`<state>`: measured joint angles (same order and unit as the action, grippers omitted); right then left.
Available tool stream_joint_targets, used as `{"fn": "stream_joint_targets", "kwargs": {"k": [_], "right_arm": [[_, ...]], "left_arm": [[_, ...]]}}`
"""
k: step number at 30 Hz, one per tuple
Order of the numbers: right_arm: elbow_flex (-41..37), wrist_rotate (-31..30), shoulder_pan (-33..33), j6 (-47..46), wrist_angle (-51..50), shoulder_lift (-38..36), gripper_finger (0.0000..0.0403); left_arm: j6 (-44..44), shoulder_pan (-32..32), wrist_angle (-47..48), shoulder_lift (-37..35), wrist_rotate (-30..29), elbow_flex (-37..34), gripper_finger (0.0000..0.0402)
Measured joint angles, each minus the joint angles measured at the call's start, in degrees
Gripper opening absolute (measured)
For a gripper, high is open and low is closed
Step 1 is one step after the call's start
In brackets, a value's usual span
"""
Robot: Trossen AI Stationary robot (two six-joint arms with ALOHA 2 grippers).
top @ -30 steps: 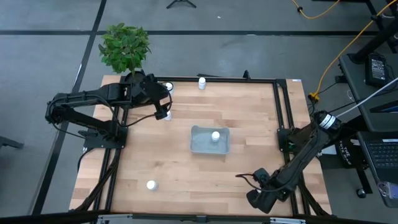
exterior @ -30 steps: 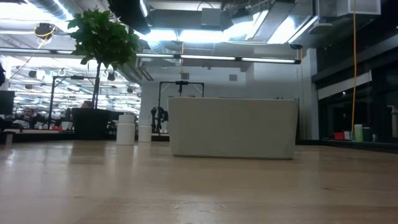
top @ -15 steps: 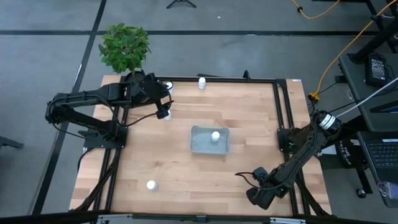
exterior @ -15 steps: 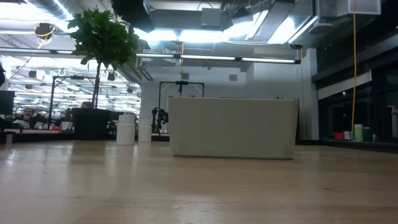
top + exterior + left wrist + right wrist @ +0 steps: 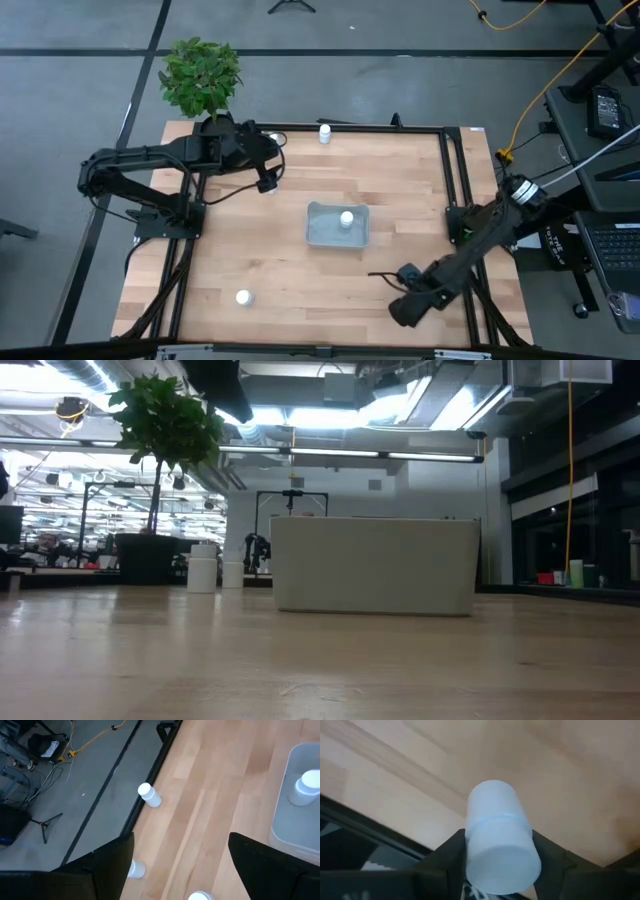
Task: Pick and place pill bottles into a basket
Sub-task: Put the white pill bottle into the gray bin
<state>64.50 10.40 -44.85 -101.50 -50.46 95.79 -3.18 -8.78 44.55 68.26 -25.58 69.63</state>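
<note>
My overhead camera looks straight down on the whole counter (image 5: 300,250). Low camera: counter height, level, close to the basket (image 5: 375,563), shared with overhead. Wrist cameras face downward.

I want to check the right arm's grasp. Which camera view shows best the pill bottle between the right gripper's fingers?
The right wrist view: the held pill bottle fills it, clamped between the right gripper's fingers. In the high view the right gripper hides it. The low and left wrist views do not show it.
</note>
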Motion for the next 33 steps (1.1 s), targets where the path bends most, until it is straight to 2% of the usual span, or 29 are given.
{"fn": "stream_joint_targets", "kwargs": {"k": [4, 10, 13, 16, 20, 24, 29, 33], "right_arm": [[7.6, -2.9, 5.9, 10.9, -11.2, 0.0, 0.0165], [24.3, -12.8, 16.3, 29.9, -28.9, 0.0, 0.0165], [32.1, -18.2, 22.4, 40.4, -31.6, 0.0, 0.0165], [37.3, -20.6, 28.8, 51.2, -30.9, 0.2, 0.0165], [41.2, -20.6, 36.7, 65.1, -27.2, 3.1, 0.0165], [44.4, -17.6, 41.9, 77.1, -22.2, 8.2, 0.0165], [46.9, -14.2, 44.9, 86.5, -23.1, 16.5, 0.0165], [46.8, -9.7, 45.0, 90.5, -25.1, 21.3, 0.0165]], "left_arm": [[-0.4, 0.7, -1.3, 0.2, -0.4, 0.0, 0.0317], [-4.0, 2.0, -4.8, -3.1, -2.6, 0.2, 0.0317], [-4.5, 1.9, -5.1, -5.2, -4.5, 0.8, 0.0317], [-4.5, 1.3, -5.4, -7.5, -5.3, 0.8, 0.0317], [-3.6, 0.7, -5.4, -10.0, -5.4, 0.8, 0.0317], [-3.6, 0.7, -5.5, -12.2, -7.2, 0.9, 0.0317], [-2.6, 0.7, -5.3, -14.0, -9.6, 0.9, 0.0317], [-1.5, 0.7, -5.4, -14.5, -10.3, 0.9, 0.0317]]}}
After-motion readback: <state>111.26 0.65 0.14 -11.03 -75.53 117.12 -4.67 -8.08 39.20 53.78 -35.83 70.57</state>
